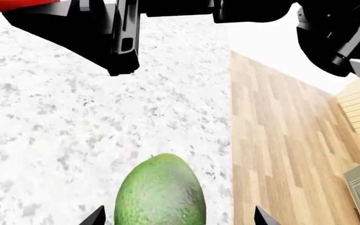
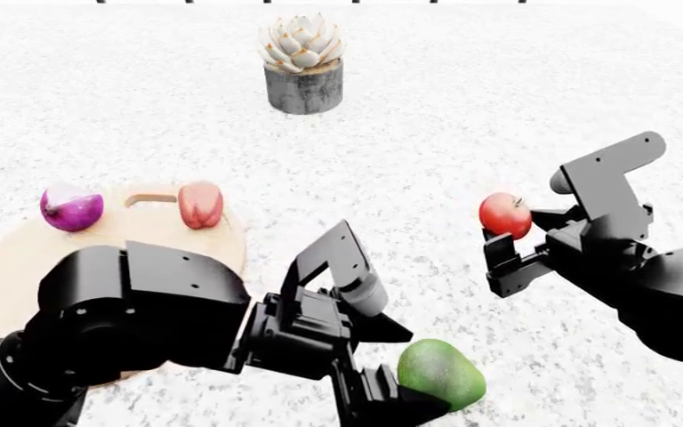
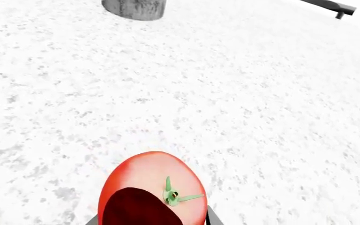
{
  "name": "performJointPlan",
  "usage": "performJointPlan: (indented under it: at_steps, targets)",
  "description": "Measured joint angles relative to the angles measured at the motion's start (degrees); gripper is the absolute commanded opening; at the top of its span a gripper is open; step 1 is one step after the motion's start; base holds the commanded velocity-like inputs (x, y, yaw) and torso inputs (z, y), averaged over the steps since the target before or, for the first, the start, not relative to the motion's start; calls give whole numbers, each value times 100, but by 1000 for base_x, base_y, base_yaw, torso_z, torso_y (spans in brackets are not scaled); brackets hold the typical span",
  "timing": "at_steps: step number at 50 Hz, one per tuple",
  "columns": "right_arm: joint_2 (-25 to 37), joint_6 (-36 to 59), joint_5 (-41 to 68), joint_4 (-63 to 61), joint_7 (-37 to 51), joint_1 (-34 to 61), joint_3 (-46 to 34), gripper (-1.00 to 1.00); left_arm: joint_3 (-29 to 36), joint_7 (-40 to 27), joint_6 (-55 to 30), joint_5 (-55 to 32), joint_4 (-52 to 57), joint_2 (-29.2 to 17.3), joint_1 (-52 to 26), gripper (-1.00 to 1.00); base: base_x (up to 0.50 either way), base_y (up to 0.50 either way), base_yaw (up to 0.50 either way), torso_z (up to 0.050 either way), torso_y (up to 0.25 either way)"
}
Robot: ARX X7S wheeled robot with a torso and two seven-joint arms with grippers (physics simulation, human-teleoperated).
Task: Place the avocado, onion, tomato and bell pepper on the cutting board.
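Observation:
The green avocado (image 2: 440, 374) lies on the speckled white table near its front edge. My left gripper (image 2: 411, 396) is open around it; in the left wrist view the avocado (image 1: 160, 192) sits between the two fingertips (image 1: 262, 218) with gaps on both sides. My right gripper (image 2: 514, 229) is shut on the glossy red tomato (image 2: 505, 214), whose green stem faces the right wrist view (image 3: 152, 187). The purple onion (image 2: 71, 207) and salmon bell pepper (image 2: 200, 205) rest on the round wooden cutting board (image 2: 10, 258) at the left.
A succulent in a grey pot (image 2: 303, 67) stands at the back middle of the table, and the pot (image 3: 134, 8) also shows in the right wrist view. Beside the avocado the table ends, with wooden floor (image 1: 280, 140) beyond the edge.

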Motion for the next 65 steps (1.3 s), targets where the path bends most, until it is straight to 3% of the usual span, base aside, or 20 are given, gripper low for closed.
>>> performJointPlan:
  at_steps: [15, 16, 47, 65]
  targets:
    - [-23, -40, -45, 61, -17, -25, -19, -100, 138, 179, 77, 133, -281, 89, 26, 100, 0, 0, 0, 0, 0]
    - [-24, -44, -48, 63, -17, -28, -20, -100, 145, 182, 77, 134, -286, 91, 29, -100, 0, 0, 0, 0, 10]
    - [45, -68, -75, -34, -12, -63, 18, -100, 69, 96, 194, 63, -95, -34, 48, -100, 0, 0, 0, 0, 0]
    - [36, -35, 2, -163, 69, -15, 55, -100, -435, -557, 465, -166, 438, -376, 47, -100, 0, 0, 0, 0, 0]
